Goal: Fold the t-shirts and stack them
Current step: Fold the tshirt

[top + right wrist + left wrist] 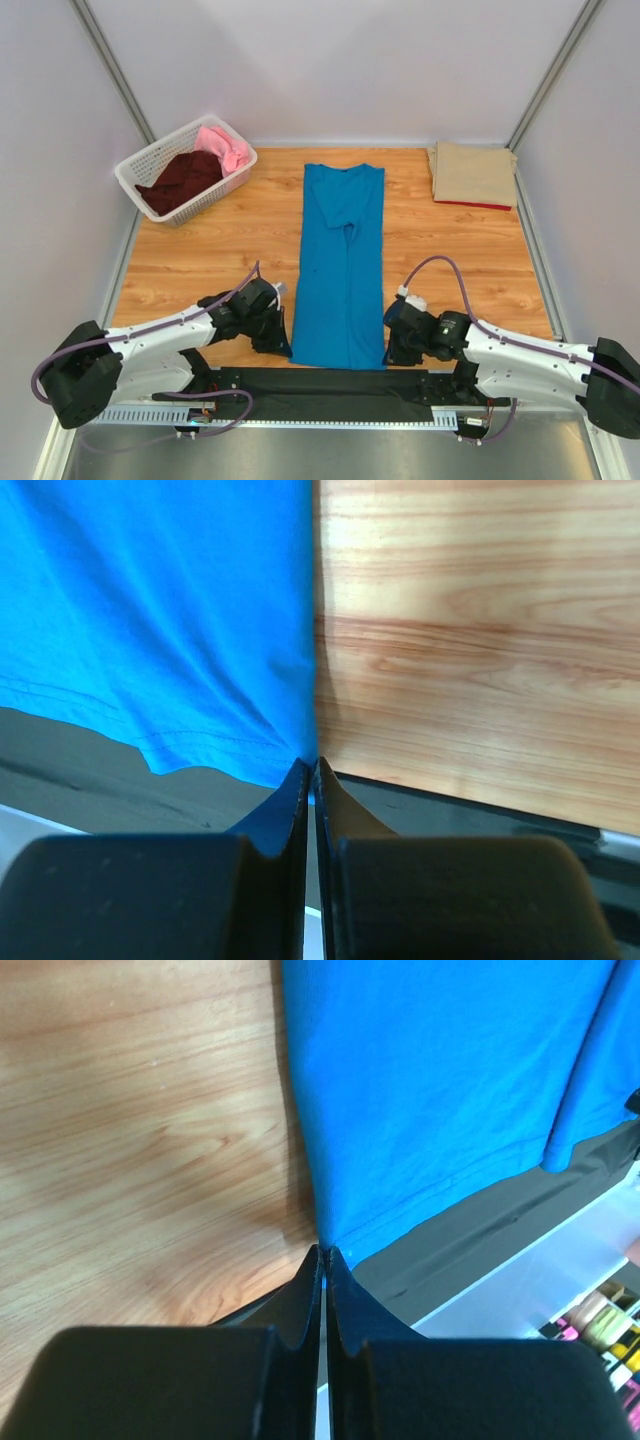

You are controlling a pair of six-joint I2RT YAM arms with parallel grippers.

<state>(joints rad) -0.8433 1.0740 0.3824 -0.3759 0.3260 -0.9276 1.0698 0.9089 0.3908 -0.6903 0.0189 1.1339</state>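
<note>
A bright blue t-shirt [340, 260] lies in a long narrow strip down the middle of the table, sleeves folded in, hem toward me. My left gripper [283, 345] is shut on its near left hem corner [335, 1245]. My right gripper [388, 352] is shut on its near right hem corner [295, 755]. A folded tan t-shirt [472, 172] lies on a red one [470, 204] at the back right. A dark maroon t-shirt [182, 181] and a pink t-shirt [225, 146] lie bunched in the basket.
A white lattice basket [140, 165] stands at the back left corner. A black strip [320, 385] runs along the table's near edge under the blue hem. Grey walls close in the left, right and back sides.
</note>
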